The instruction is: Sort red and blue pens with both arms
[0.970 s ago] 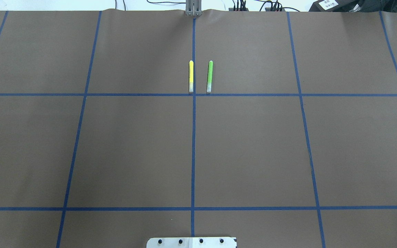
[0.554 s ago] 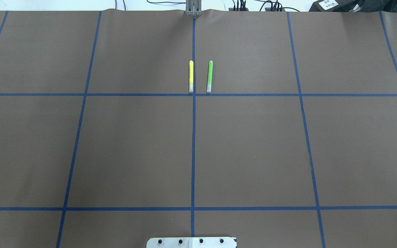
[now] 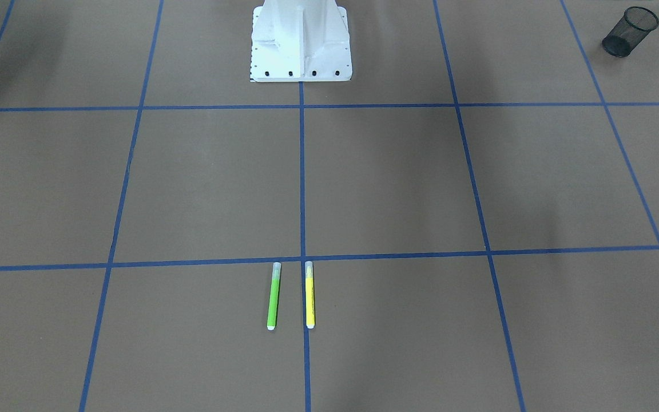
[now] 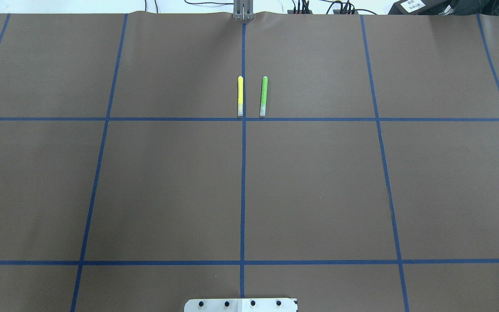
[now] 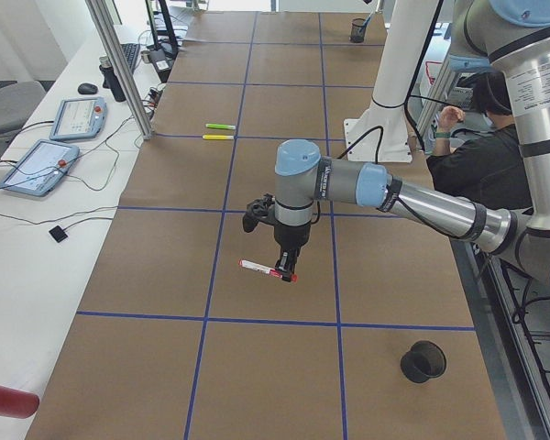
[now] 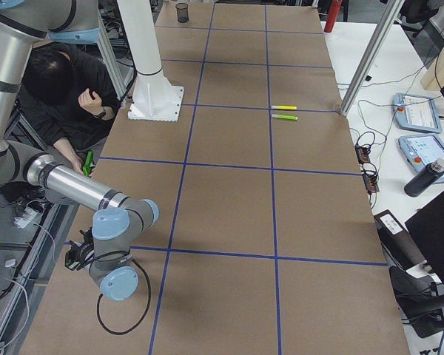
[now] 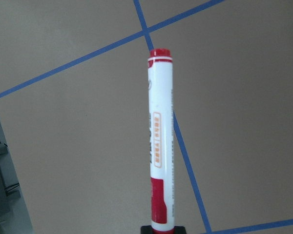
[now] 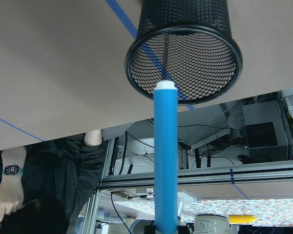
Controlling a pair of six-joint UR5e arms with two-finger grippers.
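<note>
The right claw (image 8: 166, 228) is letting go of the blue pen (image 8: 166, 156), whose long axis points to 12 o'clock at the mouth of the mesh cup (image 8: 185, 29), while the left claw (image 7: 162, 229) clamps the red marker (image 7: 158, 146) above the bench (image 7: 63, 122), a black cup (image 5: 405, 365) lying at 4 o'clock.

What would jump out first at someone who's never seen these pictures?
The left hand holds a red-capped marker over the brown table, clearest in the left wrist view. The right hand is letting go of a blue pen whose white end points at the mouth of a black mesh cup. A green pen and a yellow pen lie side by side, apart, by the table's middle grid line.
</note>
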